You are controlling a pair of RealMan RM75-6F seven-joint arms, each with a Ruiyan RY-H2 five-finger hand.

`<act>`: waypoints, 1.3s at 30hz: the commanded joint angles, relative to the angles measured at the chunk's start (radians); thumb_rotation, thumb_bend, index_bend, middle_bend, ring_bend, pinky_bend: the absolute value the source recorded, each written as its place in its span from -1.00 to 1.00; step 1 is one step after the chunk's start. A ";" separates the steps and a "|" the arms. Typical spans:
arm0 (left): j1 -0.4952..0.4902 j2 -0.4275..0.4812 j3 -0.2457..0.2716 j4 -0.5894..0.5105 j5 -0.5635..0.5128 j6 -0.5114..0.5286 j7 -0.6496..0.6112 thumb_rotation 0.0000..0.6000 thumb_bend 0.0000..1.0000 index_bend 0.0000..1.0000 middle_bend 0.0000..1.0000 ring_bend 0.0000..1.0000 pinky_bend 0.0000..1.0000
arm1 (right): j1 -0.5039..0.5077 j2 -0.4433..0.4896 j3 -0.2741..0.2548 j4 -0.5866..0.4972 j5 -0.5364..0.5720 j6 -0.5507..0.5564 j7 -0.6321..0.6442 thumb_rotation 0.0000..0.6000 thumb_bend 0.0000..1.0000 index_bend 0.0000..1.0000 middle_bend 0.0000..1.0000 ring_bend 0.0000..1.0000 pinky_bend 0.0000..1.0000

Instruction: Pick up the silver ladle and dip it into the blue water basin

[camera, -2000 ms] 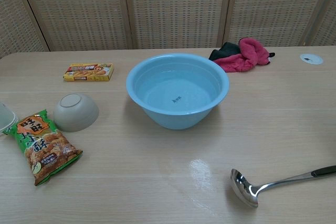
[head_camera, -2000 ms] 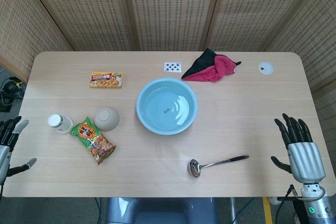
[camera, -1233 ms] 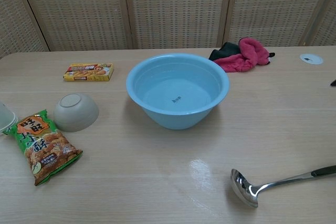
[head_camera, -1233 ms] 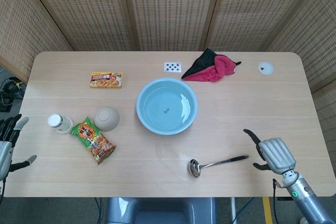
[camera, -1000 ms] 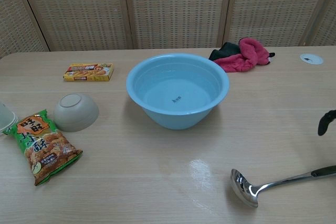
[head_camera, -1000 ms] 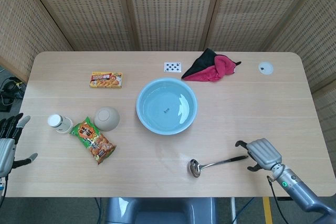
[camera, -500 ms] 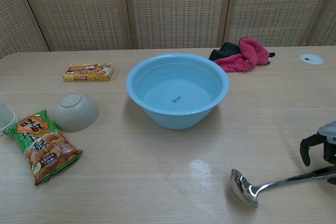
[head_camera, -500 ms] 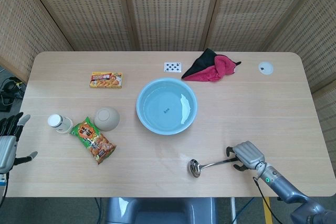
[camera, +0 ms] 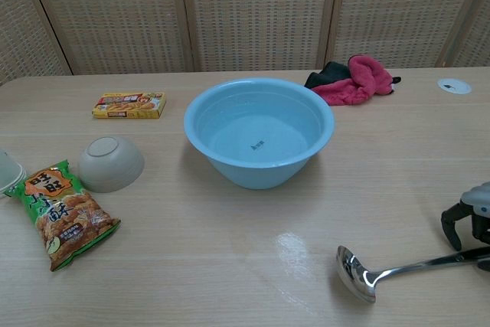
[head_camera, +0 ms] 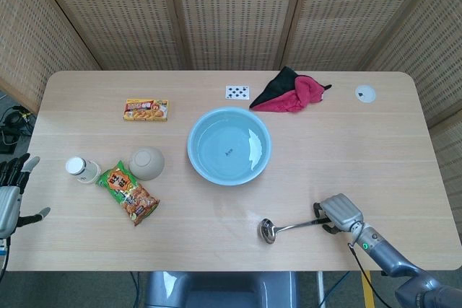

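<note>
At the near right of the table (head_camera: pixel 361 149), my right hand (head_camera: pixel 338 212) sits over the dark handle end of the silver ladle (head_camera: pixel 289 227), fingers curled down on either side of it. From the chest view that hand (camera: pixel 473 216) shows only at the frame's edge, its dark fingertips arched just above the handle, and I cannot tell whether they actually grip it or only cage it. The ladle (camera: pixel 383 272) lies flat on the wood, bowl end pointing left, handle running right under my hand.

The blue water basin (head_camera: pixel 229 145) stands near the middle of the table, holding water, well apart from the ladle and further from me. In the chest view the basin (camera: pixel 259 132) sits upright.

My left hand (head_camera: pixel 10 194) hangs off the table's left edge, fingers spread and holding nothing.

Left of the basin are an overturned beige bowl (head_camera: pixel 146 163), a snack packet (head_camera: pixel 128 193) and a white cup (head_camera: pixel 80 169) standing upside down. Further back lie a yellow box (head_camera: pixel 146 110), a playing card (head_camera: pixel 237 92) and a red and black cloth (head_camera: pixel 290 91)
</note>
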 commanded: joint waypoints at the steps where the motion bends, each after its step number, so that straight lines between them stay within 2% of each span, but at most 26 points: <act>1: 0.000 0.000 0.000 0.000 0.000 0.000 0.000 1.00 -1.00 -1.00 -1.00 -1.00 -1.00 | -0.003 -0.008 -0.002 0.012 0.005 0.008 -0.007 1.00 0.01 0.01 0.97 1.00 1.00; 11: -0.001 -0.001 0.002 0.000 0.001 -0.001 0.002 1.00 -1.00 -1.00 -1.00 -1.00 -1.00 | -0.002 -0.028 -0.011 0.043 0.011 0.016 0.003 1.00 0.03 0.01 0.97 1.00 1.00; 16: -0.002 -0.003 0.003 -0.001 -0.002 -0.003 0.004 1.00 -1.00 -1.00 -1.00 -1.00 -1.00 | 0.003 -0.031 -0.018 0.046 0.010 0.013 0.005 1.00 0.12 0.04 0.97 1.00 1.00; 21: -0.003 -0.002 0.002 -0.002 -0.003 -0.003 0.005 1.00 -1.00 -1.00 -1.00 -1.00 -1.00 | 0.006 -0.033 -0.017 0.051 0.026 0.001 0.017 1.00 0.53 0.29 0.99 1.00 1.00; 24: -0.003 -0.001 0.003 -0.003 -0.003 -0.004 0.003 1.00 -1.00 -1.00 -1.00 -1.00 -1.00 | 0.007 -0.023 -0.011 0.037 0.034 0.010 0.035 1.00 0.65 0.42 0.99 1.00 1.00; 29: -0.003 0.002 0.004 -0.006 -0.002 -0.005 -0.003 1.00 -1.00 -1.00 -1.00 -1.00 -1.00 | 0.013 0.018 -0.001 -0.019 0.045 0.020 0.069 1.00 0.73 0.50 1.00 1.00 1.00; 39: -0.002 0.011 0.006 -0.012 0.006 -0.003 -0.018 1.00 -1.00 -1.00 -1.00 -1.00 -1.00 | 0.042 0.163 0.033 -0.217 0.096 0.001 0.093 1.00 0.81 0.54 1.00 1.00 1.00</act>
